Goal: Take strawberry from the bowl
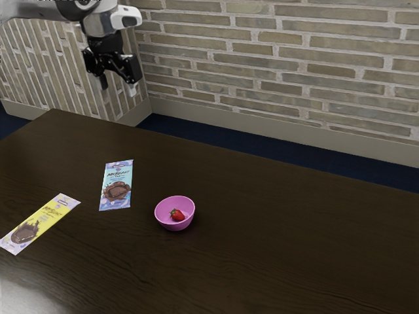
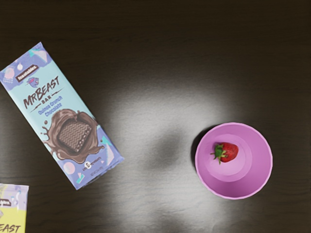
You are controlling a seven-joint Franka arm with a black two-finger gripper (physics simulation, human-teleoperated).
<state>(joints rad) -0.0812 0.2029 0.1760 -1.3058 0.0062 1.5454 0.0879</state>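
Well — strawberry (image 2: 228, 152) in smooth, round bowl (image 2: 260, 167).

Pale glare (image 2: 129, 121) on tabletop (image 2: 146, 24), soft shadows (image 2: 170, 148)

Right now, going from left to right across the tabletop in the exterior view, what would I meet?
Yellow MrBeast chocolate bar, light-blue MrBeast Quinoa Crunch chocolate bar, pink bowl with a strawberry inside.

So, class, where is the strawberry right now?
The strawberry lies inside the pink bowl, which stands on the table beside the blue chocolate bar, on its exterior view's right side.
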